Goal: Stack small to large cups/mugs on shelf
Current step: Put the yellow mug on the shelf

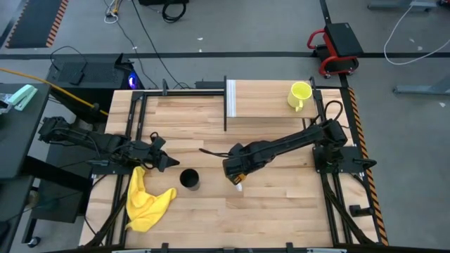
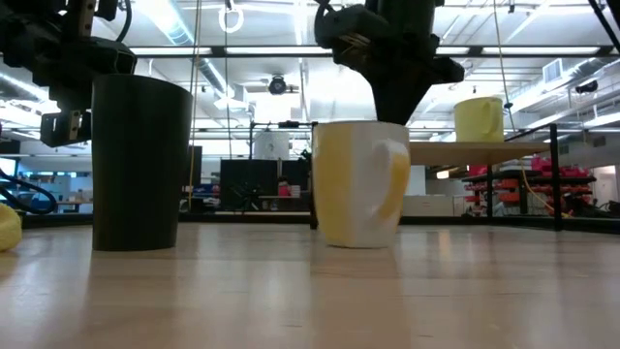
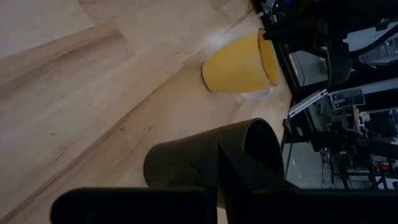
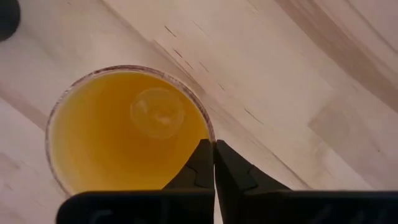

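Lighting even and bright overhead. Low view: ceiling strip lights (image 2: pixel 194 48) glare hard; the yellow-and-white mug (image 2: pixel 360 184) looks washed out, the tabletop (image 2: pixel 310 291) foreground soft. Right wrist view: close, slightly blurred, warm cast.

1. the shelf (image 1: pixel 271 98) sits at the upper middle of the high view, with one mug (image 1: pixel 299 94) on its right end.
2. the tall cup (image 1: pixel 189 179) stands on the table (image 1: pixel 281 204), lower left of middle.
3. another mug (image 2: pixel 360 184) stands to its right, under the right gripper (image 1: pixel 235 174).
4. the cloth (image 1: pixel 144 201) lies at lower left.
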Controlling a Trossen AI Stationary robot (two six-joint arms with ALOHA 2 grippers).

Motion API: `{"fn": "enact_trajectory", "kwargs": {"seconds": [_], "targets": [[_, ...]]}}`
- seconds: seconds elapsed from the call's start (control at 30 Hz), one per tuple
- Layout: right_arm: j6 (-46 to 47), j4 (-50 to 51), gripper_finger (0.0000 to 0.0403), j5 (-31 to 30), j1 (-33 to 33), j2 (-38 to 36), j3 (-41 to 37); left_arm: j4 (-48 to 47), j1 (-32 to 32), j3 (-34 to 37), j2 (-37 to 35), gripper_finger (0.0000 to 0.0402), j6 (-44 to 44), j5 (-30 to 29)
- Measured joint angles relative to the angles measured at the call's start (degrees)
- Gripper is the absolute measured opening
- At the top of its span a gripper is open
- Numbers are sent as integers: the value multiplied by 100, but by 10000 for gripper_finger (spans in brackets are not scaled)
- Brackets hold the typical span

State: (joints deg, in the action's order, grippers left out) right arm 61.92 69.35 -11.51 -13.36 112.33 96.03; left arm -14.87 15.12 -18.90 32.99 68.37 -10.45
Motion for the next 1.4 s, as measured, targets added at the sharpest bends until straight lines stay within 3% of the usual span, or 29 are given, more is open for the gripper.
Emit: {"fn": "enact_trajectory", "kwargs": {"seconds": [0.53,1.4], "targets": [[237,1262,0,108,-7,-328,-4,7,-1,0,0,16,-5,1],[132,1603,0,357,86,-327,-343,3,1,0,0,22,-5,3]]}}
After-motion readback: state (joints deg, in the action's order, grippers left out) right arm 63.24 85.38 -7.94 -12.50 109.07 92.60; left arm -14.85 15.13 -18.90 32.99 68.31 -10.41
